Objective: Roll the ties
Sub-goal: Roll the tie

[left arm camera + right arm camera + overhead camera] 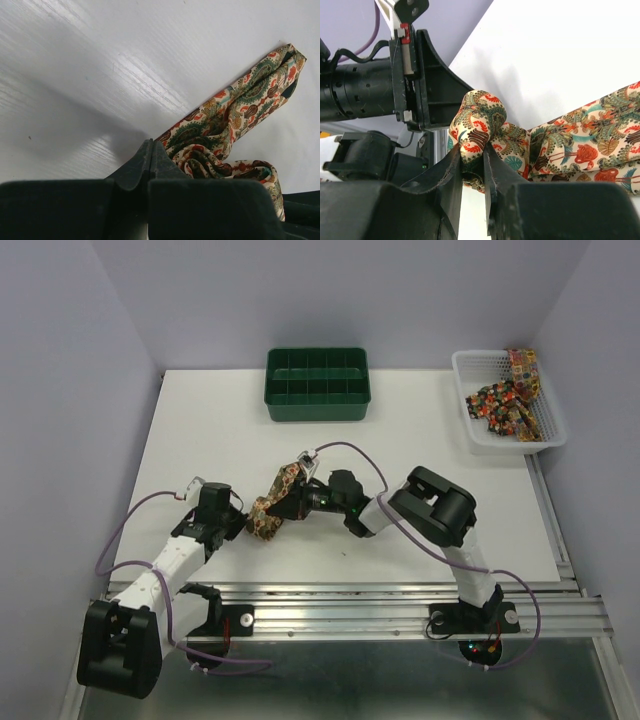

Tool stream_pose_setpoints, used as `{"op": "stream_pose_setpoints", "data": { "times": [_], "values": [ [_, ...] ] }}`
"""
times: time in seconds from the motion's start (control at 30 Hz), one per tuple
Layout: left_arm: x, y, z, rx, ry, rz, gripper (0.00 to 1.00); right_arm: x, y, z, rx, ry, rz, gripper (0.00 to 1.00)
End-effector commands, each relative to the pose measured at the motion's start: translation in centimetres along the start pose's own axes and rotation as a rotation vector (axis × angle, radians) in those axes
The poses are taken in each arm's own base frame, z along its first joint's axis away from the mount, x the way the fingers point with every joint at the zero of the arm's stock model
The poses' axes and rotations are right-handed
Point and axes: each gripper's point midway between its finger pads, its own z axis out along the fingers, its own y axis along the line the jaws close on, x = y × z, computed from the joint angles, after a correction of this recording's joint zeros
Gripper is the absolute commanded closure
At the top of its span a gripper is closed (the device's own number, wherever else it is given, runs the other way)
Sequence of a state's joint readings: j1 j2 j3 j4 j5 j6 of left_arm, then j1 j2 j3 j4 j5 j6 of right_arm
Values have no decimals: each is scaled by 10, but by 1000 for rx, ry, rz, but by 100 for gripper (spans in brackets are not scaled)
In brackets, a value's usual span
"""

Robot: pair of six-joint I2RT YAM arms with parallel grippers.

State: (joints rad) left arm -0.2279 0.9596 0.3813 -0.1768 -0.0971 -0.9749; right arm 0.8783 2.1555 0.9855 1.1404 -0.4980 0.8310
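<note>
R pincer [472, 162] nipped on rolled end of tie [585, 135]; L pincer [150, 155] shut on its edge. Mid-roll, prob. Next: wind rest of length w/ coil tight.

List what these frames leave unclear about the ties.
- Top view: how far the tie is rolled; too small, and the right gripper covers part.
- Left wrist view: whether the shut left gripper pinches cloth; its own fingers hide that.
- Right wrist view: the tie's far end, cut by the right edge.
- Top view: how many ties lie in the basket; heaped.
</note>
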Motion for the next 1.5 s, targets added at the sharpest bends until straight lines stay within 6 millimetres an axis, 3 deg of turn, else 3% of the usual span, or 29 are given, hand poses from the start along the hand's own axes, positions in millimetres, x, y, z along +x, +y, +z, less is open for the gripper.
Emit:
{"op": "stream_pose_setpoints", "data": {
  "times": [0.0, 0.63, 1.0, 1.43, 1.47],
  "values": [
    [-1, -3, -2, 9, -5, 1, 100, -32, 22, 14, -75, -131, -46, 99],
    [-9, 4, -1, -39, -43, -2, 100, -1, 2, 9, -5, -108, 135, 99],
    [-18, -9, -12, 13, -67, 41, 100, -9, -16, 11, 81, -141, 126, 99],
    [-25, -50, -35, 196, -63, 121, 65, -17, -49, 1, 158, -148, 136, 99],
    [-24, -60, -37, 249, -58, 135, 61, -16, -49, 1, 157, -145, 130, 99]
  ]
}}
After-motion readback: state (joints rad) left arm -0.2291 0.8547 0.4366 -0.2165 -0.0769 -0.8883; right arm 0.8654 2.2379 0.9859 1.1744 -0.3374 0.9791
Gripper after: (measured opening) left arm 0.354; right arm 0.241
